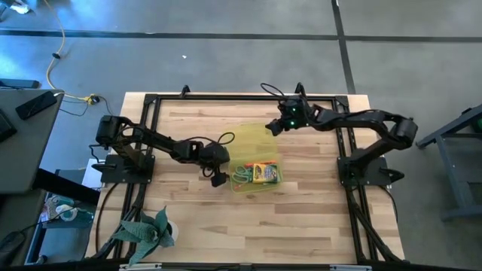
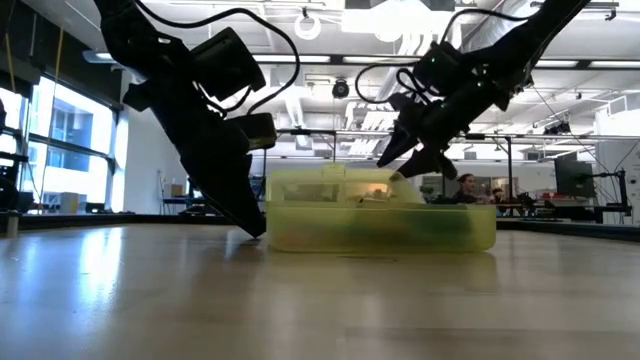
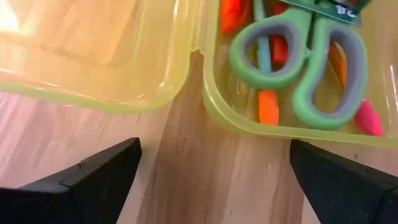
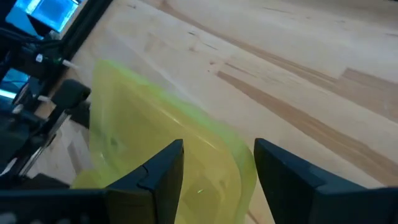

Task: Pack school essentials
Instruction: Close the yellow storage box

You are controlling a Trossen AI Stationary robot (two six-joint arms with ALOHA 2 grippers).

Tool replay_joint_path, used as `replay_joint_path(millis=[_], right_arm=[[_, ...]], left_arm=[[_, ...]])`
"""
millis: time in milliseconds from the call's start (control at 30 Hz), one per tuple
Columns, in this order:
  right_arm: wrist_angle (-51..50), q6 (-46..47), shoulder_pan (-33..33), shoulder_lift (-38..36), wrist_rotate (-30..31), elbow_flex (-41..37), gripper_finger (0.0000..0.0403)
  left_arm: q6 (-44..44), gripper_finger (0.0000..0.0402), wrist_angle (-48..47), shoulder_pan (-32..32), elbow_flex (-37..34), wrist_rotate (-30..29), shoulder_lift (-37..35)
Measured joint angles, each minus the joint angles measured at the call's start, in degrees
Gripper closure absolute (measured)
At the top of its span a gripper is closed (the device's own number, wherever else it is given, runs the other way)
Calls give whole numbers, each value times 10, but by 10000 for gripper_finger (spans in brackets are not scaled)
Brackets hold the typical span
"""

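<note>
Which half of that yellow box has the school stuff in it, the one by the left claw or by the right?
The half by the left gripper: this yellow case tray holds the green-handled scissors. The right gripper is at the empty lid.

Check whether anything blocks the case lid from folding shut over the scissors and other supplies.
Nothing visible blocks it. The lid sits between the right gripper fingers, open. The scissors lie flat in the case; the left gripper is open, outside its wall.
</note>
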Motion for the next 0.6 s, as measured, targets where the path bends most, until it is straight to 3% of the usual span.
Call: replay_joint_path(millis=[600], right_arm=[[-59, -25, 65, -81, 41, 0, 217]], left_arm=[[-10, 2, 0, 0, 0, -1, 0]])
